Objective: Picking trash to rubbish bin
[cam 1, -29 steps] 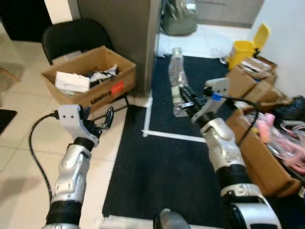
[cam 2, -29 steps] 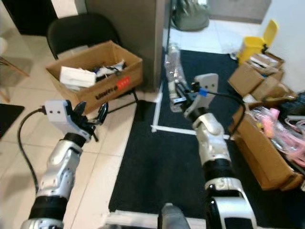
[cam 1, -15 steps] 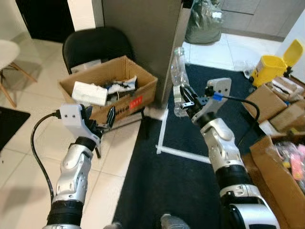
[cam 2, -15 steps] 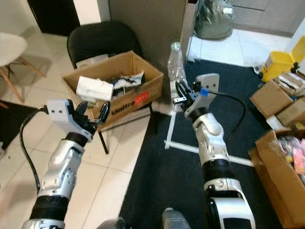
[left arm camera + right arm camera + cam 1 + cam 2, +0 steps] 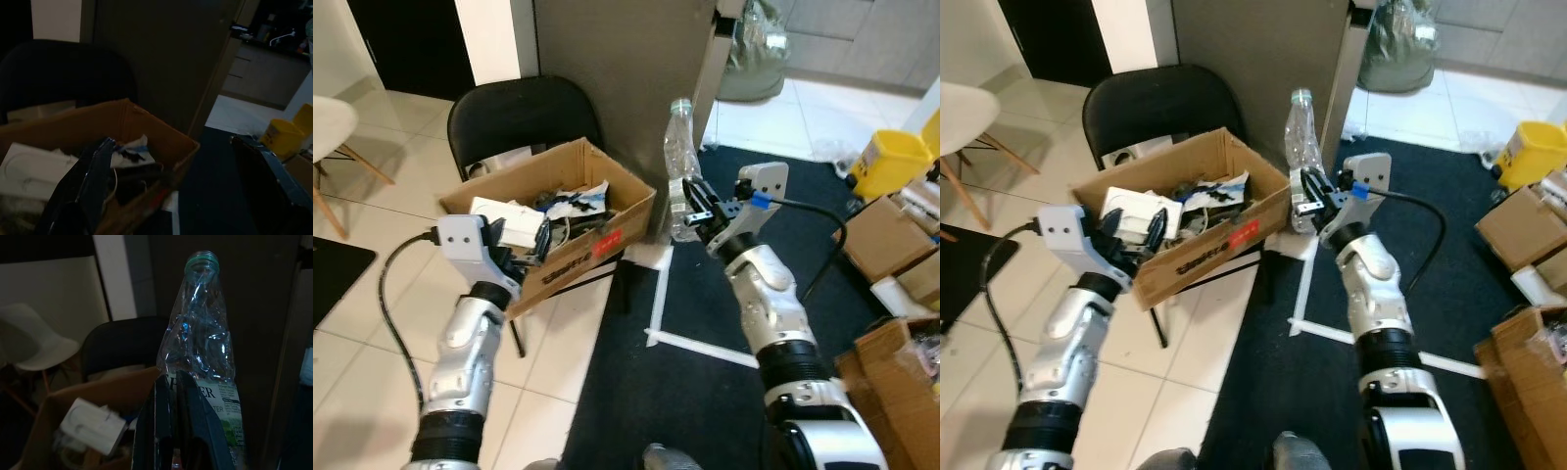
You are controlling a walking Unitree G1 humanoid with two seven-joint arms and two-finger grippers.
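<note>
The crumpled clear plastic bottle (image 5: 678,162), uncapped and carrying a white and green label low on its body, stands upright in the air in front of the robot, clamped at its lower part by the right gripper (image 5: 696,208), whose 2 black fingers are closed onto it. It sits just to the right of the open brown cardboard box (image 5: 563,220), near the box's right-hand corner but not yet above the opening. In the right wrist view the bottle's green-ringed neck (image 5: 201,258) rises past the fingers, with the box and a white item in it further off.

The box rests on a black chair (image 5: 521,117) and already holds white packaging (image 5: 507,217), paper scraps and dark bits, so it looks like the rubbish container in use here. A grey pillar (image 5: 622,69) stands right behind it, and a yellow bin (image 5: 879,162) sits well apart on the far right by the dark mat (image 5: 705,392).

The left gripper (image 5: 522,253) is held at the near edge of the box, grasping nothing, its fingers spread apart.

Judging by this, the carry step is under way with the drop not yet done. The next move calls for swinging the right arm leftward until the bottle is over the box opening, clear of the pillar and the box wall, then parting the fingers to let it fall
</note>
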